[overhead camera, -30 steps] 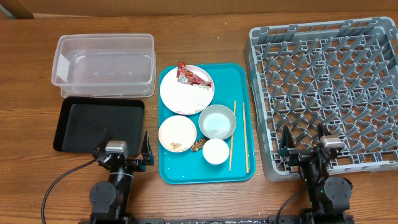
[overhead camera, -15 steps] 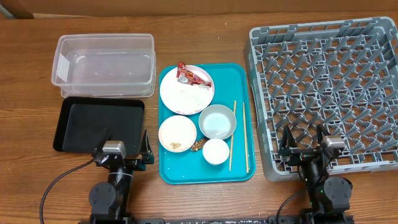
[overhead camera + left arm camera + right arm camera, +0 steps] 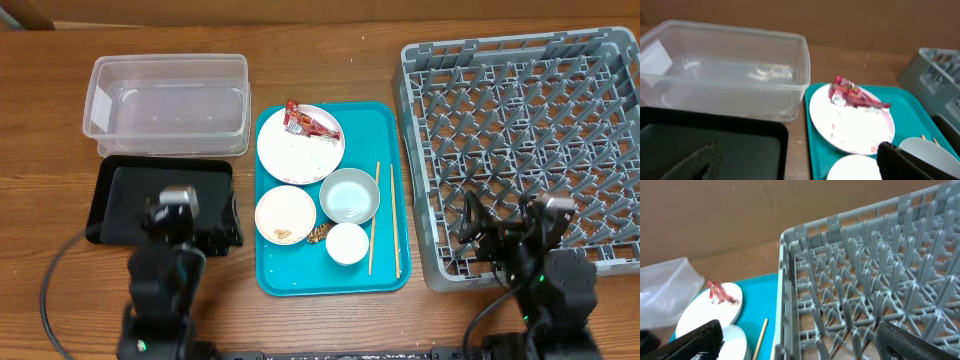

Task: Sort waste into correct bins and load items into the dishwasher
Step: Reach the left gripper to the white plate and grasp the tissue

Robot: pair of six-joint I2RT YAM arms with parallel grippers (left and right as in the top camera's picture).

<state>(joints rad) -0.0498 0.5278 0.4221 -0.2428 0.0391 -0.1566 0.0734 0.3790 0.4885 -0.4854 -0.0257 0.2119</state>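
Observation:
On the teal tray lie a white plate [image 3: 300,143] carrying a red wrapper [image 3: 308,121], a bluish bowl [image 3: 350,195], a white bowl [image 3: 285,214] with brown scraps, a small cup [image 3: 347,243] and two chopsticks [image 3: 375,220]. The clear tub [image 3: 165,105] and black tray [image 3: 130,195] sit at left; the grey rack [image 3: 530,140] is at right. My left gripper [image 3: 190,218] hangs open over the black tray's near right corner. My right gripper [image 3: 500,228] is open over the rack's near edge. The left wrist view shows the wrapper [image 3: 855,95] on the plate [image 3: 850,120]; nothing is held.
The teal serving tray [image 3: 270,270] lies between the black tray and the rack. More brown scraps [image 3: 320,233] lie on it beside the cup. The right wrist view looks along the rack's left wall [image 3: 785,295], with a chopstick [image 3: 760,337] beside it.
Both arms have lifted. The left now hangs over the black tray, the right over the rack's near edge. Both grippers stayed open.

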